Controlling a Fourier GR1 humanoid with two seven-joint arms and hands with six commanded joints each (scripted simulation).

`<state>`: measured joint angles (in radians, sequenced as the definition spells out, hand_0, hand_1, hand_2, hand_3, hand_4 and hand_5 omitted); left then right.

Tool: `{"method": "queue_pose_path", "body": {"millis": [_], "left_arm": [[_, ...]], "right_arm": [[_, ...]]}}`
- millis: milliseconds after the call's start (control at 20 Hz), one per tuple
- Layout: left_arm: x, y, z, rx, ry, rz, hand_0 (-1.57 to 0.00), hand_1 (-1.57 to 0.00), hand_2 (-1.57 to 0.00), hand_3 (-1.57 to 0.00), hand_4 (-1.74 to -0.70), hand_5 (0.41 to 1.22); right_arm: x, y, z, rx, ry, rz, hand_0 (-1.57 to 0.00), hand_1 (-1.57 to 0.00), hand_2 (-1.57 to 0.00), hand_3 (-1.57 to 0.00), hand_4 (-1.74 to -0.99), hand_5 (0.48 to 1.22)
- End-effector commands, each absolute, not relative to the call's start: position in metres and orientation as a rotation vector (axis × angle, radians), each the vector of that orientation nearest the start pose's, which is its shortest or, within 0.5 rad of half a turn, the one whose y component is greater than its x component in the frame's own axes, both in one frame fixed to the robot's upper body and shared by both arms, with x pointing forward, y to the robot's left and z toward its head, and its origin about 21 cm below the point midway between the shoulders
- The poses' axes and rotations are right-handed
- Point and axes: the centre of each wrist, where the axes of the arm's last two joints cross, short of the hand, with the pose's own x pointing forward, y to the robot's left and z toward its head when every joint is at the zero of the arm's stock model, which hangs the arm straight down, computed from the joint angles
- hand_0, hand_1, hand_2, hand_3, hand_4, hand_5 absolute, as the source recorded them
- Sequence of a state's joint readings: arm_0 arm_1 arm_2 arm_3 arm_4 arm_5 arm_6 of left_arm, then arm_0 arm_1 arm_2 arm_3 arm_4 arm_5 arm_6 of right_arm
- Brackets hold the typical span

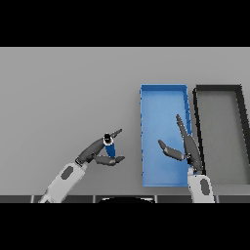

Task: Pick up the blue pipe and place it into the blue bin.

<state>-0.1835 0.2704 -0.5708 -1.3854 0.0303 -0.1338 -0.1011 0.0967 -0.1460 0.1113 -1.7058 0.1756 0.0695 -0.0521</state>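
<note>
The blue pipe point(110, 148) is a short blue tube with a dark ring-shaped end facing up. It sits between the fingers and thumb of my left hand point(97, 151), left of the blue bin point(162, 93). The left hand's fingers and thumb are open on either side of the pipe. The blue bin is a long open box with blue walls and floor at centre right. My right hand point(188, 149) is over the blue bin with its fingers straight and thumb spread, holding nothing.
A black bin point(218, 89) with a grey floor stands right beside the blue bin, on its right. The grey table point(68, 93) stretches wide to the left and behind the bins.
</note>
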Motion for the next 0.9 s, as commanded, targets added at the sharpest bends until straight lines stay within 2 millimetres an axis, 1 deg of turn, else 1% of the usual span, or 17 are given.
{"method": "queue_pose_path", "body": {"millis": [0, 100, 150, 200, 250, 300, 350, 400, 450, 500, 650, 700, 800, 850], "left_arm": [[0.252, 0.159, -0.025, -0.37, -1.459, -0.789, 0.0, 0.0, -0.09, -0.04, -1.14, 0.567], [0.252, 0.156, -0.027, -0.429, -1.44, -0.739, 0.0, -0.12, -0.27, -0.2, -1.22, 0.635], [0.253, 0.152, -0.025, -0.451, -1.452, -0.715, -0.04, -0.25, -0.42, -0.35, -1.27, 0.675], [0.253, 0.149, -0.028, -0.476, -1.447, -0.688, -0.18, -0.41, -0.58, -0.59, -1.3, 0.784], [0.253, 0.144, -0.026, -0.484, -1.456, -0.668, -0.42, -0.64, -0.78, -0.78, -1.38, 0.872], [0.252, 0.142, -0.026, -0.475, -1.463, -0.669, -0.65, -0.83, -0.94, -0.91, -1.45, 0.941], [0.248, 0.14, -0.027, -0.48, -1.476, -0.677, -0.83, -0.98, -1.06, -1.02, -1.5, 0.997], [0.247, 0.141, -0.027, -0.491, -1.479, -0.678, -0.98, -1.1, -1.16, -1.11, -1.55, 1.042], [0.245, 0.14, -0.029, -0.5, -1.484, -0.68, -1.1, -1.19, -1.25, -1.2, -1.59, 1.078], [0.243, 0.137, -0.027, -0.497, -1.483, -0.697, -1.19, -1.27, -1.31, -1.26, -1.62, 1.106], [0.242, 0.131, -0.026, -0.476, -1.507, -0.715, -1.38, -1.42, -1.44, -1.41, -1.54, 1.162], [0.24, 0.129, -0.025, -0.47, -1.522, -0.722, -1.42, -1.45, -1.46, -1.44, -1.52, 1.174], [0.242, 0.13, -0.022, -0.483, -1.563, -0.712, -1.47, -1.49, -1.5, -1.49, -1.5, 1.191], [0.243, 0.127, -0.018, -0.493, -1.59, -0.703, -1.49, -1.51, -1.52, -1.51, -1.49, 1.197]], "right_arm": [[0.223, -0.248, 0.017, -0.132, -1.636, 0.375, 0.0, 0.0, 0.0, 0.0, -1.188, 0.55], [0.228, -0.246, 0.016, -0.141, -1.632, 0.378, 0.0, 0.0, 0.0, 0.0, -1.188, 0.556], [0.224, -0.246, 0.013, -0.121, -1.649, 0.374, 0.0, 0.0, 0.0, 0.0, -1.196, 0.56], [0.224, -0.247, 0.015, -0.131, -1.649, 0.375, 0.0, 0.0, 0.0, 0.0, -1.192, 0.56], [0.223, -0.247, 0.016, -0.125, -1.651, 0.377, 0.0, 0.0, 0.0, 0.0, -1.191, 0.561], [0.225, -0.247, 0.017, -0.129, -1.65, 0.374, 0.0, 0.0, 0.0, 0.0, -1.189, 0.562], [0.223, -0.247, 0.015, -0.132, -1.644, 0.378, 0.0, 0.0, 0.0, 0.0, -1.184, 0.562], [0.222, -0.245, 0.014, -0.132, -1.648, 0.381, 0.0, 0.0, 0.0, 0.0, -1.182, 0.562], [0.225, -0.244, 0.015, -0.14, -1.635, 0.379, 0.0, 0.0, 0.0, 0.0, -1.179, 0.561], [0.224, -0.247, 0.016, -0.137, -1.65, 0.378, 0.0, 0.0, 0.0, 0.0, -1.178, 0.561], [0.226, -0.246, 0.015, -0.131, -1.635, 0.381, 0.0, 0.0, 0.0, 0.0, -1.176, 0.559], [0.225, -0.245, 0.016, -0.133, -1.64, 0.387, 0.0, 0.0, 0.0, 0.0, -1.174, 0.558], [0.222, -0.247, 0.014, -0.141, -1.632, 0.384, 0.0, 0.0, 0.0, 0.0, -1.166, 0.556], [0.224, -0.249, 0.016, -0.141, -1.627, 0.381, 0.0, 0.0, 0.0, 0.0, -1.16, 0.554]]}}
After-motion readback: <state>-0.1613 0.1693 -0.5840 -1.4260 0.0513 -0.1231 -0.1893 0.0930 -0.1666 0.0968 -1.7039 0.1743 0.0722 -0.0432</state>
